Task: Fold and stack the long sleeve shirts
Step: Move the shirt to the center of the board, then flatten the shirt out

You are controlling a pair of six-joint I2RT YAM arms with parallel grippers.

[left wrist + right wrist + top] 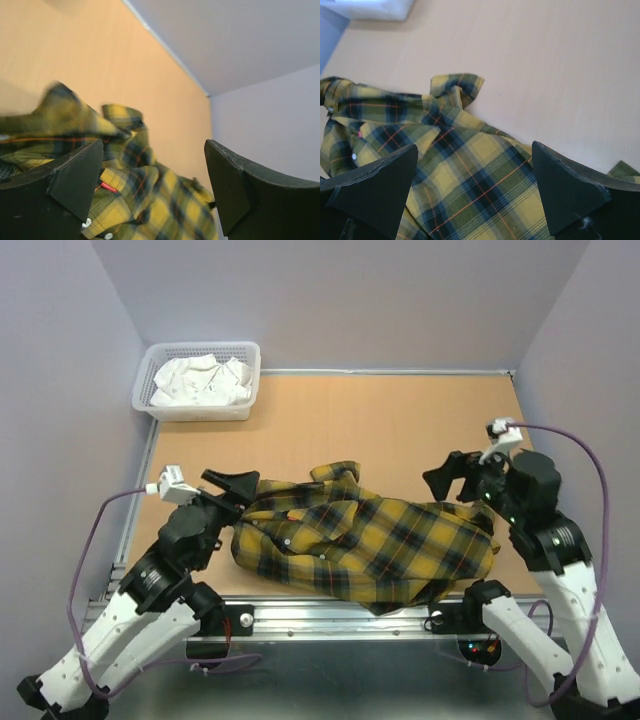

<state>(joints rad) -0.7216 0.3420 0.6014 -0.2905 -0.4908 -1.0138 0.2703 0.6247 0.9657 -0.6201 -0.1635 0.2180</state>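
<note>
The yellow plaid shirt [365, 540] is bunched up in a heap on the surface [400, 420], near the front edge. The left hand [240, 492] is spread wide just beside the collar end, nothing gripped. The right hand [445, 485] is spread wide too, empty, near the other end.

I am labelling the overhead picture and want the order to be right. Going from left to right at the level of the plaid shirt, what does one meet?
left fingers → yellow plaid shirt → right fingers, which stand by the shirt's right end
</note>
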